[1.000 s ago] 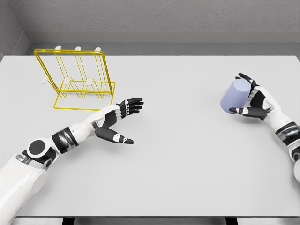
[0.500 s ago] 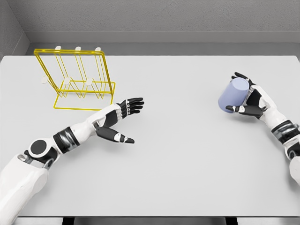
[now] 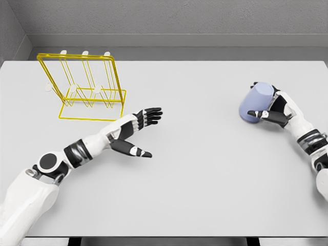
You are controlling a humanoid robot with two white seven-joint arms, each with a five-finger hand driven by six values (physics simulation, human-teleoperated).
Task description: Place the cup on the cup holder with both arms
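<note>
The right hand (image 3: 274, 108) is gripping the cup (image 3: 257, 102) at the right side of the worktop (image 3: 205, 174), fingers (image 3: 261, 114) wrapping its lavender wall, thumb crossing the front. The cup is lying tilted in the grasp, apparently to ready it for a transfer. The cup holder (image 3: 82, 87), a yellow wire rack with white-tipped pegs, is standing well apart at the far left. The left hand (image 3: 137, 130) is hovering near the middle, palm turned inward, fingers spread and holding nothing, thumb splayed low. Judgement: it is posing to receive the cup, since the rack is sitting on its side.
</note>
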